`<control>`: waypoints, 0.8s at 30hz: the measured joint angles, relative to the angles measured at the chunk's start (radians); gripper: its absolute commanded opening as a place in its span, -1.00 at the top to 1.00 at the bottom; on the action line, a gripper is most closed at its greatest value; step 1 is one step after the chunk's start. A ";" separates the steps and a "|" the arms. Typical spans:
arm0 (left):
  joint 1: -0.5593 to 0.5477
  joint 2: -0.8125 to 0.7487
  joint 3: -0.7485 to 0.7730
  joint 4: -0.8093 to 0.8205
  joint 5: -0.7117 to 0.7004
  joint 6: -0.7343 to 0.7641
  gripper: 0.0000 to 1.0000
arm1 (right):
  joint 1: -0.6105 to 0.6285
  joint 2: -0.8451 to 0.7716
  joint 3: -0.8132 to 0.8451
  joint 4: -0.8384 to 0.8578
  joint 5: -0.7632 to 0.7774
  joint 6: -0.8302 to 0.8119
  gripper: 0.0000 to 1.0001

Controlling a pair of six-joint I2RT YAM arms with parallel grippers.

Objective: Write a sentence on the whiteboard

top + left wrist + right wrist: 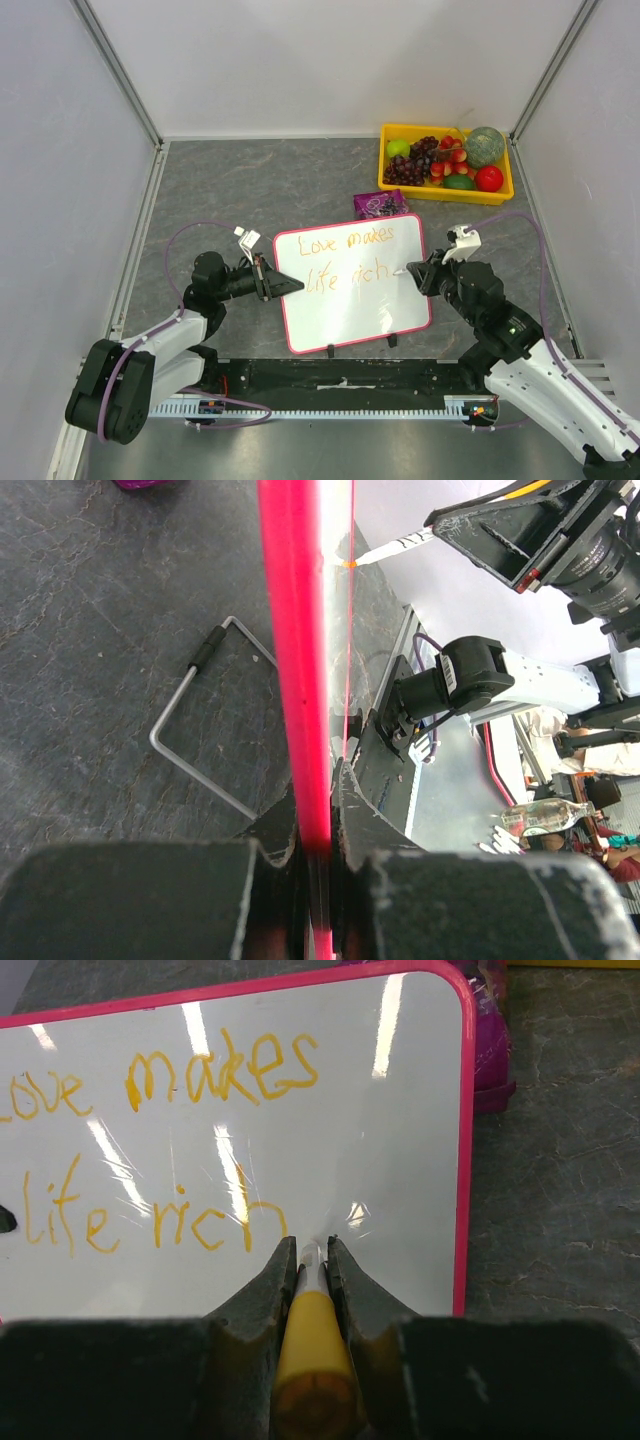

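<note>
1. Pink-framed whiteboard [350, 310] sits propped between the arms. The left gripper [268, 279] is on its left edge, the right gripper [418, 270] at its right side.
2. Left wrist: jaws clamped on the whiteboard [295, 630] edge.
3. Right wrist: jaws pinch an orange marker [312, 1330], its tip on the whiteboard [400, 1110] just right of the sentence [170, 1150].

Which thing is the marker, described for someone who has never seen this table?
Find the whiteboard with the pink-red frame in the middle of the table. At its right side the right gripper is shut on the marker, its tip at the board just after "rich". Nothing nearby resembles it: a slim yellow-orange stick pinched between black jaws.
</note>
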 measured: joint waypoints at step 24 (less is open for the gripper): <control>0.000 0.000 0.000 0.002 0.000 0.000 0.96 | 0.000 -0.032 -0.017 0.020 0.000 0.005 1.00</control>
